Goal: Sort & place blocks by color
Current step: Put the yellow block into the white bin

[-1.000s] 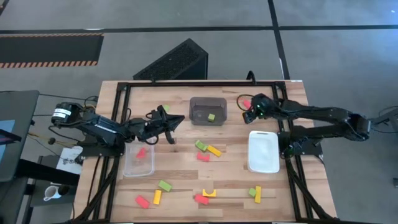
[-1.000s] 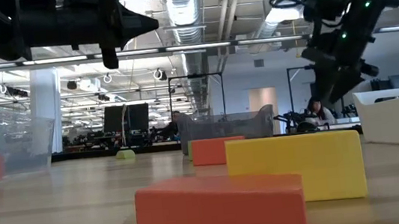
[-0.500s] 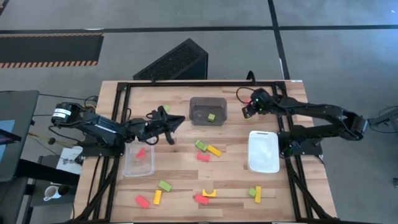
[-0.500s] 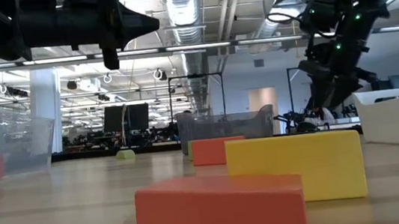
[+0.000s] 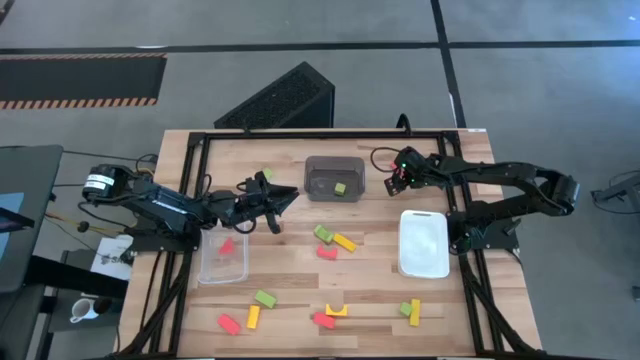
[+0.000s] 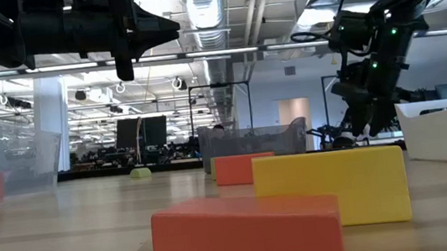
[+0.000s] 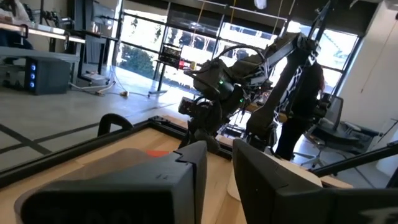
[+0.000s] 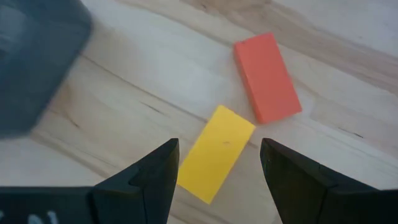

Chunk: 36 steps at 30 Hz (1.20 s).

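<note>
My right gripper (image 8: 217, 165) hangs open just right of the dark grey bin, pointing steeply down, and also shows from above (image 5: 393, 182). Below it a yellow bar block (image 8: 214, 155) lies flat on the wood between and just beyond the fingertips, untouched. A red bar block (image 8: 267, 78) lies right beyond the yellow one. My left gripper (image 7: 217, 162) is held level above the table, left of the dark grey bin (image 5: 334, 165). Its fingers are slightly apart with nothing between them. One green block (image 5: 340, 188) lies in the grey bin and one red block (image 5: 226, 245) in the clear bin (image 5: 222, 272).
A white bin (image 5: 424, 243) stands at the right. Green (image 5: 322, 233), yellow (image 5: 344, 241) and red (image 5: 326, 252) blocks lie mid-table. Another green block (image 5: 263, 176) lies at the far left, and several more blocks are strewn along the near edge (image 5: 330, 315).
My right gripper has come down and a little toward the table's left, closing in on the yellow and red blocks beside the grey bin.
</note>
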Available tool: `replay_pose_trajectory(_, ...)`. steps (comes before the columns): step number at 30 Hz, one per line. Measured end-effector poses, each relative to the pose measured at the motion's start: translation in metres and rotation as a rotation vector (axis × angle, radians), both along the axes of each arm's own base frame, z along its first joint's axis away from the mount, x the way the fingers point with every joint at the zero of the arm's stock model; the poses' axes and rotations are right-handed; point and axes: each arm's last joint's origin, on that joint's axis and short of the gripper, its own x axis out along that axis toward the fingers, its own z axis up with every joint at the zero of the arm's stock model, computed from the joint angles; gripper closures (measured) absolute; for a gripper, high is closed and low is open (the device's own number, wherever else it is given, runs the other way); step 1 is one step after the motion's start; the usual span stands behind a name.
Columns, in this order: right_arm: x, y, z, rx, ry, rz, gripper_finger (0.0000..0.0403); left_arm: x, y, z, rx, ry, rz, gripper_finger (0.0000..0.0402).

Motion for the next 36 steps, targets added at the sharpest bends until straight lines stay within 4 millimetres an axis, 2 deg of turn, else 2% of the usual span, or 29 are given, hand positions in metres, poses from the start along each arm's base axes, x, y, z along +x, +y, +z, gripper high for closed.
replay_pose_trajectory(12, 0.004, -0.001, -0.010, 0.033, 0.027, -0.008, 0.0155, 0.000, 0.000, -0.004, -0.010, 0.040, 0.000, 0.0324)
replay_pose_trajectory(24, 0.014, -0.007, -0.038, 0.089, 0.090, -0.021, 0.0155, 0.001, 0.000, -0.006, -0.035, 0.045, -0.003, 0.0323)
replay_pose_trajectory(28, 0.014, -0.007, -0.041, 0.098, 0.113, 0.001, 0.0156, 0.001, 0.000, -0.006, -0.035, 0.054, -0.004, 0.0323)
replay_pose_trajectory(32, 0.011, -0.005, -0.036, 0.106, 0.117, 0.062, 0.0182, 0.001, 0.000, -0.007, -0.036, 0.062, 0.008, 0.0323)
replay_pose_trajectory(36, 0.003, 0.001, -0.027, 0.134, 0.133, 0.104, 0.0248, 0.001, 0.000, -0.008, -0.041, 0.065, 0.009, 0.0323)
